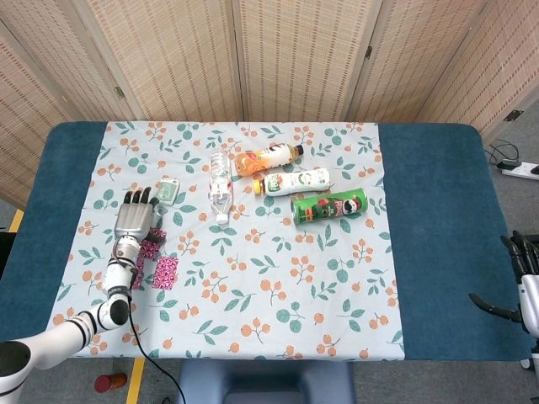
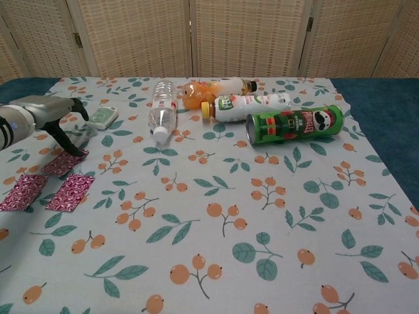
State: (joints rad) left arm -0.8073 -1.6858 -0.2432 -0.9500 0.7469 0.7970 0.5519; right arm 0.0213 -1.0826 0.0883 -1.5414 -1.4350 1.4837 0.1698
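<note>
Pink packets (image 2: 71, 191) lie flat under the left hand (image 1: 135, 220), fingers spread.

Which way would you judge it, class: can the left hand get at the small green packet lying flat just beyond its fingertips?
Probably yes. The left hand hovers open over the pink wrappers, and the green packet lies close ahead on the cloth with nothing between them; the water bottle lies off to one side.
</note>
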